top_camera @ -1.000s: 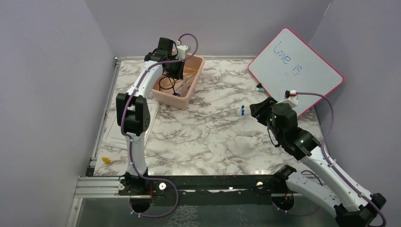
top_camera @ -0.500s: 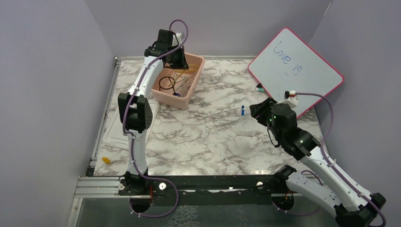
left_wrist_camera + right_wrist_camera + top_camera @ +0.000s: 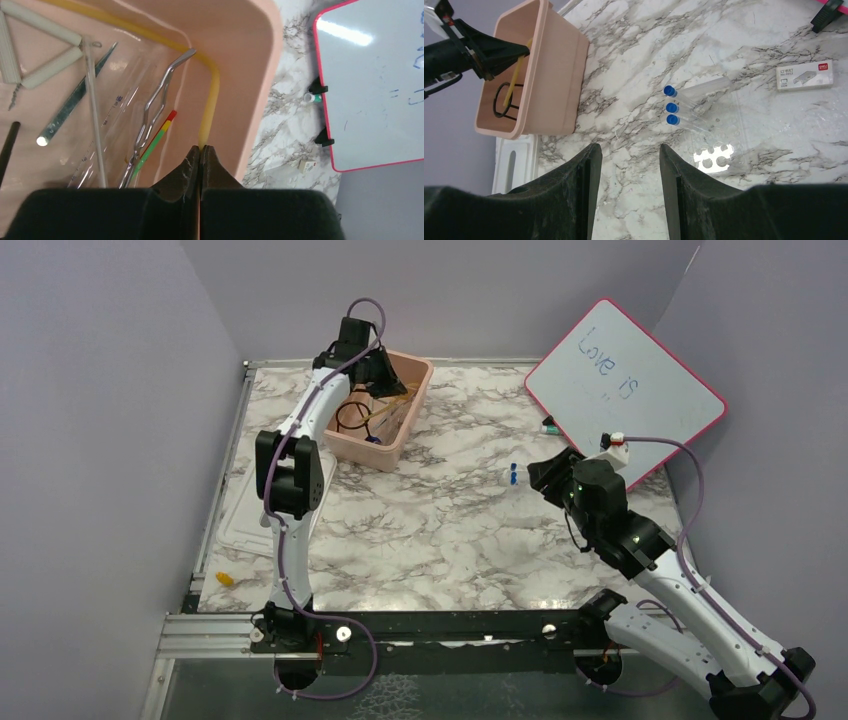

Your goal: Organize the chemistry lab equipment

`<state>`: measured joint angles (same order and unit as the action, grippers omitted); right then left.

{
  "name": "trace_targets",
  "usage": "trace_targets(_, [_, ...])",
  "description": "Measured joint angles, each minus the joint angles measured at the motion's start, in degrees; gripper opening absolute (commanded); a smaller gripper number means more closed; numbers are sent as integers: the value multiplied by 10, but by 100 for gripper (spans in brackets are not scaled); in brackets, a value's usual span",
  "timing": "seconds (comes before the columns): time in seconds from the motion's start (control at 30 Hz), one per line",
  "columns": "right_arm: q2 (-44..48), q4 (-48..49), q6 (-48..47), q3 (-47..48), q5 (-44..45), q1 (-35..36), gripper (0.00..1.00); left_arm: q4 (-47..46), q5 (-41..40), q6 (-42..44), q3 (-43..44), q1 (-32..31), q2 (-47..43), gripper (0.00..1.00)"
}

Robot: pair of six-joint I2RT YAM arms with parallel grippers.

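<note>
The left gripper (image 3: 200,150) is lifted from the pink plastic tub (image 3: 390,452) at eleven o'clock, clenched on the amber rubber tube. The amber rubber tube (image 3: 212,90) is still held. The right gripper (image 3: 630,148) is held spread.

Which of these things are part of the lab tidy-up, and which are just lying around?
Job: amber rubber tube; thin metal tongs; black wire ring; three blue-capped clear tubes.
Lying about: red-framed whiteboard; small white staple box; flat white lid.
</note>
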<state>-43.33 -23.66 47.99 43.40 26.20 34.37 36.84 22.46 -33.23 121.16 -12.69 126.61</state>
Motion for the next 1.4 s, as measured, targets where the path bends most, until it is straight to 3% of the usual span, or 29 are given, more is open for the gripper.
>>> trace_targets(0.23, [0, 0, 0, -1, 0, 0, 51, -42, -7, -63, -75, 0, 2, 0])
trace_targets(0.77, [-2, 0, 0, -1, 0, 0, 51, -111, -65, -121, -111, 2, 2, 0])
trace_targets(0.9, [-2, 0, 0, -1, 0, 0, 51, -123, -66, -129, -110, 2, 3, 10])
trace_targets(1.1, [-5, 0, 0, -1, 0, 0, 51, -128, -75, -122, -103, 2, 15, 32])
trace_targets(1.4, [-5, 1, 0, -5, 0, 0, 51, -92, -130, -38, -81, 4, -32, 54])
